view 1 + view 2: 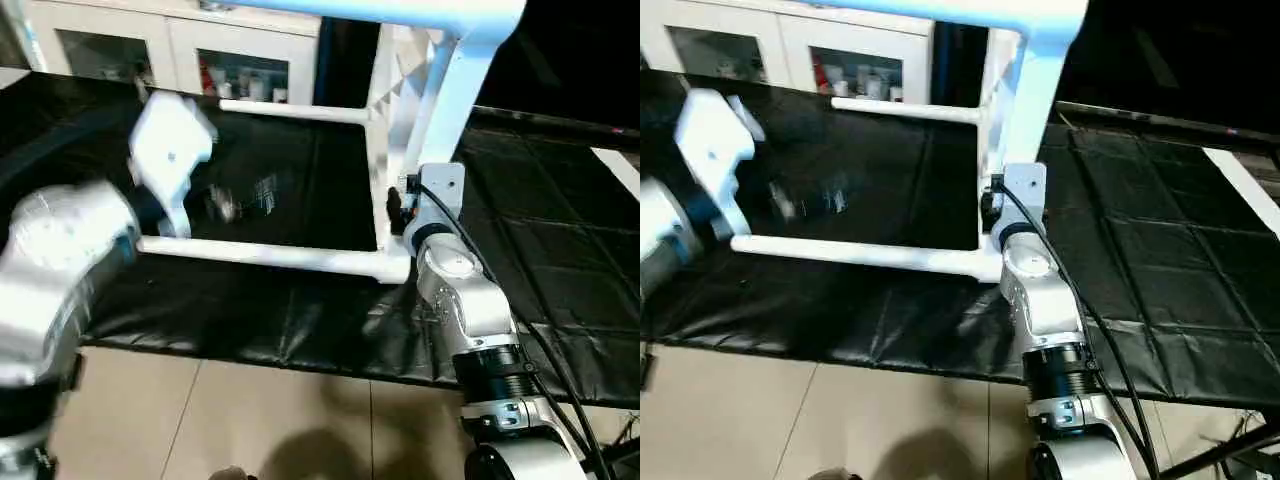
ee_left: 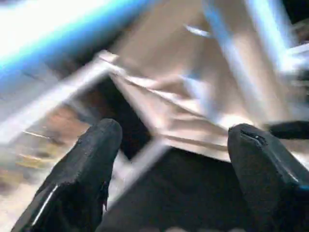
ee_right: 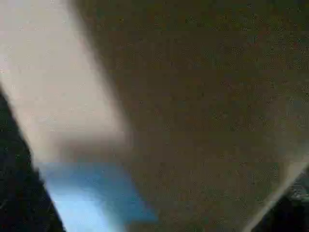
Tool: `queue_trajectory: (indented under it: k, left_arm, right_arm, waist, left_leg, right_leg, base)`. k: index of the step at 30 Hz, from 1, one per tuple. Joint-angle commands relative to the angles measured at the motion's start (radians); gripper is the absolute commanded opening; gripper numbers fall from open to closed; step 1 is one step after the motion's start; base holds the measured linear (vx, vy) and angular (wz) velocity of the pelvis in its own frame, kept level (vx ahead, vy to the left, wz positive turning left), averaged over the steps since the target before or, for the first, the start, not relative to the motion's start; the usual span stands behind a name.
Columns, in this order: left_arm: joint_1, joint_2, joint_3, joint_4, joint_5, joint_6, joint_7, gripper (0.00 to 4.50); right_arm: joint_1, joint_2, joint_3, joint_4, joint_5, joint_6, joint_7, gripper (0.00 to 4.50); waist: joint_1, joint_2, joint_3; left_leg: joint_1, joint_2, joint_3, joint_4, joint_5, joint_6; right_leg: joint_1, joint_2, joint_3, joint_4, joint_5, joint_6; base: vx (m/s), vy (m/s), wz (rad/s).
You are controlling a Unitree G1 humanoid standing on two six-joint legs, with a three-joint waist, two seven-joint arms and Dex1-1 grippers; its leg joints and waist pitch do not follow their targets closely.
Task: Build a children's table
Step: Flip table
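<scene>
Children's table tipped on its side on the black quilted surface, top edge-on at the right, two long round legs reaching out level toward the left, one near, one farther back; probably laid this way so that leg joints and ribbed underside face the robot and can be reached from the front. Left gripper raised in the open space between the two legs, fingers spread wide with nothing between them, pointed toward the ribbed frame under the top; blurred in the head views, so apparently moving rather than parked. Right gripper pressed in close at the corner where the near leg meets the top, seemingly to steady or seat that joint; fingers hidden behind the wrist and the wrist view crowded by white table parts, so impossible to tell whether parted or clamped. All visible legs apparently already attached, suggesting a late stage of the build, perhaps checking or tightening. Surface covered by a dark stitched mat hanging over the front edge, pale tiled floor below, a white glass-door cabinet at the back holding small items.
</scene>
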Motion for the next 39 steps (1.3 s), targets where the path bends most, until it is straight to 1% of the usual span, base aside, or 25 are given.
queue_trajectory:
  k: [1,2,3,4,8,9,11,12,14,15,16,17,18,20,21,23,24,25,28,29,30,32,34,36,39]
  left_arm:
    - [-0.040,0.024,-0.005,0.038,0.085,-0.109,0.030,3.96]
    - [-0.060,0.033,-0.004,0.053,0.114,-0.149,0.047,3.96]
    - [-0.060,0.033,-0.004,0.053,0.114,-0.149,0.047,3.96]
    - [-0.093,0.055,-0.008,0.080,0.170,-0.220,0.070,3.96]
    - [-0.122,0.094,-0.026,0.119,0.252,-0.320,0.093,3.96]
    - [-0.141,0.118,-0.043,0.169,0.316,-0.394,0.120,3.96]
    - [-0.158,0.142,-0.063,0.228,0.378,-0.440,0.149,3.96]
    - [-0.159,0.143,-0.064,0.232,0.381,-0.442,0.150,3.96]
    - [-0.172,0.155,-0.076,0.276,0.422,-0.456,0.163,3.96]
    - [-0.185,0.169,-0.089,0.315,0.456,-0.458,0.172,3.96]
    - [-0.189,0.173,-0.093,0.329,0.467,-0.458,0.176,3.96]
    - [-0.203,0.178,-0.103,0.360,0.481,-0.464,0.173,3.96]
    - [-0.214,0.182,-0.110,0.383,0.493,-0.468,0.171,3.96]
    - [-0.224,0.181,-0.112,0.404,0.502,-0.485,0.172,3.96]
    - [-0.256,0.178,-0.118,0.455,0.528,-0.513,0.192,3.96]
    - [-0.281,0.175,-0.121,0.491,0.546,-0.532,0.211,3.96]
    - [-0.298,0.171,-0.122,0.513,0.555,-0.543,0.223,3.96]
    - [-0.314,0.166,-0.121,0.530,0.565,-0.547,0.239,3.96]
    - [-0.328,0.158,-0.117,0.551,0.566,-0.551,0.253,3.96]
    - [-0.335,0.153,-0.114,0.563,0.560,-0.555,0.255,3.96]
    - [-0.338,0.150,-0.111,0.569,0.561,-0.559,0.263,3.96]
    - [-0.346,0.146,-0.110,0.581,0.564,-0.571,0.268,3.61]
    - [-0.356,0.144,-0.114,0.596,0.570,-0.587,0.268,3.55]
    - [-0.366,0.139,-0.117,0.614,0.572,-0.602,0.268,3.25]
    - [-0.373,0.127,-0.116,0.630,0.556,-0.611,0.260,3.07]
  right_arm:
    - [0.000,-0.012,-0.001,0.029,0.004,-0.032,0.020,3.36]
    - [0.001,-0.013,0.001,0.035,0.003,-0.049,0.023,3.36]
    - [0.001,-0.013,0.001,0.035,0.003,-0.049,0.023,3.36]
    - [-0.001,-0.014,-0.001,0.045,0.007,-0.067,0.030,3.36]
    - [-0.003,-0.008,-0.012,0.043,0.026,-0.065,0.039,3.36]
    - [-0.006,-0.009,-0.010,0.046,0.023,-0.070,0.045,3.36]
    - [-0.010,-0.008,-0.008,0.055,0.020,-0.082,0.050,3.36]
    - [-0.010,-0.008,-0.008,0.055,0.020,-0.083,0.051,3.36]
    - [-0.012,-0.005,-0.008,0.062,0.022,-0.094,0.056,3.36]
    - [-0.014,-0.003,-0.007,0.065,0.023,-0.101,0.058,3.21]
    - [-0.014,-0.002,-0.007,0.066,0.023,-0.104,0.058,3.21]
    - [-0.014,-0.002,-0.003,0.065,0.022,-0.107,0.061,3.21]
    - [-0.014,-0.002,0.000,0.064,0.021,-0.110,0.063,3.21]
    - [-0.013,-0.002,0.001,0.062,0.022,-0.112,0.066,2.88]
    - [-0.010,-0.002,0.002,0.059,0.024,-0.115,0.070,2.85]
    - [-0.010,-0.002,0.002,0.059,0.025,-0.118,0.071,2.79]
    - [-0.010,-0.002,0.002,0.061,0.025,-0.122,0.071,2.64]
    - [-0.010,-0.003,0.002,0.063,0.024,-0.125,0.072,2.49]
    - [-0.009,-0.003,0.002,0.062,0.022,-0.127,0.070,2.35]
    - [-0.008,-0.004,0.002,0.061,0.020,-0.128,0.070,2.26]
    - [-0.007,-0.004,0.002,0.060,0.020,-0.128,0.070,2.18]
    - [-0.006,-0.005,0.002,0.060,0.019,-0.130,0.072,2.01]
    - [-0.005,-0.005,0.003,0.060,0.017,-0.132,0.073,1.94]
    - [-0.005,-0.007,0.007,0.061,0.011,-0.133,0.073,1.92]
    - [-0.005,-0.009,0.011,0.063,0.006,-0.136,0.070,1.90]
  waist:
    - [0.001,0.027,-0.057]
    - [0.001,0.029,-0.057]
    - [0.000,0.028,-0.057]
    - [0.002,0.030,-0.056]
    - [0.002,0.033,-0.055]
    - [0.003,0.035,-0.055]
    - [0.003,0.035,-0.055]
    - [0.003,0.035,-0.055]
    - [0.002,0.038,-0.055]
    - [0.003,0.038,-0.055]
    - [0.002,0.037,-0.055]
    - [0.004,0.042,-0.055]
    - [0.003,0.041,-0.055]
    - [0.004,0.040,-0.055]
    - [0.004,0.043,-0.054]
    - [0.005,0.042,-0.055]
    - [0.005,0.046,-0.055]
    - [0.004,0.045,-0.056]
    - [0.005,0.044,-0.057]
    - [0.003,0.048,-0.057]
    - [0.003,0.049,-0.057]
    - [0.003,0.047,-0.058]
    - [0.004,0.047,-0.057]
    - [0.005,0.047,-0.057]
    - [0.006,0.047,-0.055]
  left_leg:
    - [0.042,0.041,-0.029,-0.084,-0.331,-0.157]
    - [0.043,0.042,-0.030,-0.084,-0.333,-0.161]
    - [0.044,0.043,-0.029,-0.084,-0.340,-0.161]
    - [0.044,0.043,-0.031,-0.084,-0.342,-0.160]
    - [0.045,0.044,-0.032,-0.085,-0.362,-0.160]
    - [0.045,0.044,-0.032,-0.085,-0.369,-0.160]
    - [0.046,0.044,-0.033,-0.085,-0.383,-0.162]
    - [0.047,0.044,-0.033,-0.085,-0.389,-0.164]
    - [0.049,0.046,-0.034,-0.086,-0.401,-0.171]
    - [0.048,0.045,-0.035,-0.086,-0.403,-0.170]
    - [0.048,0.045,-0.035,-0.087,-0.403,-0.169]
    - [0.049,0.045,-0.036,-0.087,-0.404,-0.169]
    - [0.050,0.045,-0.035,-0.087,-0.406,-0.169]
    - [0.051,0.045,-0.036,-0.087,-0.414,-0.165]
    - [0.050,0.044,-0.036,-0.087,-0.419,-0.164]
    - [0.050,0.046,-0.037,-0.087,-0.417,-0.164]
    - [0.049,0.045,-0.038,-0.087,-0.415,-0.164]
    - [0.049,0.046,-0.038,-0.087,-0.407,-0.165]
    - [0.047,0.046,-0.036,-0.085,-0.375,-0.159]
    - [0.045,0.045,-0.035,-0.084,-0.363,-0.158]
    - [0.045,0.044,-0.035,-0.084,-0.360,-0.157]
    - [0.044,0.045,-0.035,-0.084,-0.355,-0.154]
    - [0.045,0.045,-0.034,-0.082,-0.346,-0.147]
    - [0.046,0.045,-0.034,-0.083,-0.350,-0.146]
    - [0.049,0.046,-0.033,-0.083,-0.366,-0.149]
  right_leg:
    - [0.019,-0.043,0.033,-0.068,-0.151,-0.068]
    - [0.019,-0.043,0.033,-0.065,-0.147,-0.077]
    - [0.017,-0.042,0.033,-0.065,-0.148,-0.084]
    - [0.017,-0.043,0.033,-0.066,-0.150,-0.087]
    - [0.014,-0.044,0.033,-0.066,-0.159,-0.097]
    - [0.014,-0.044,0.033,-0.068,-0.164,-0.097]
    - [0.011,-0.046,0.033,-0.068,-0.179,-0.098]
    - [0.010,-0.047,0.033,-0.068,-0.187,-0.100]
    - [0.007,-0.046,0.033,-0.066,-0.187,-0.113]
    - [0.009,-0.047,0.033,-0.065,-0.188,-0.115]
    - [0.009,-0.047,0.033,-0.065,-0.188,-0.116]
    - [0.009,-0.049,0.033,-0.065,-0.186,-0.121]
    - [0.007,-0.048,0.032,-0.067,-0.186,-0.122]
    - [0.007,-0.050,0.032,-0.067,-0.186,-0.130]
    - [0.005,-0.049,0.033,-0.069,-0.189,-0.131]
    - [0.009,-0.052,0.033,-0.066,-0.187,-0.134]
    - [0.008,-0.051,0.033,-0.066,-0.183,-0.134]
    - [0.010,-0.052,0.032,-0.064,-0.166,-0.138]
    - [0.014,-0.051,0.032,-0.060,-0.129,-0.149]
    - [0.015,-0.050,0.031,-0.059,-0.112,-0.151]
    - [0.015,-0.049,0.031,-0.058,-0.107,-0.153]
    - [0.017,-0.051,0.031,-0.057,-0.100,-0.158]
    - [0.017,-0.051,0.032,-0.057,-0.095,-0.162]
    - [0.016,-0.050,0.032,-0.058,-0.099,-0.162]
    - [0.013,-0.052,0.032,-0.060,-0.121,-0.163]
  base:
    - [0.000,0.000,0.00]
    - [0.000,0.000,0.00]
    - [0.000,0.000,0.00]
    - [0.000,0.000,0.00]
    - [0.000,0.000,0.00]
    - [0.000,0.000,0.00]
    - [0.000,0.000,0.00]
    - [0.000,0.000,0.00]
    - [0.000,0.000,0.00]
    - [0.000,0.000,0.00]
    - [0.000,0.000,0.00]
    - [0.000,0.000,0.00]
    - [0.000,0.000,0.00]
    - [0.000,0.000,0.00]
    - [0.000,0.000,0.00]
    - [0.000,0.000,0.00]
    - [0.000,0.000,0.00]
    - [0.000,0.000,0.00]
    - [0.000,0.000,0.00]
    - [0.000,0.000,0.00]
    - [0.000,0.000,0.00]
    - [0.000,0.000,0.00]
    - [0.000,0.000,0.00]
    - [0.000,0.000,0.00]
    - [0.000,0.000,0.00]
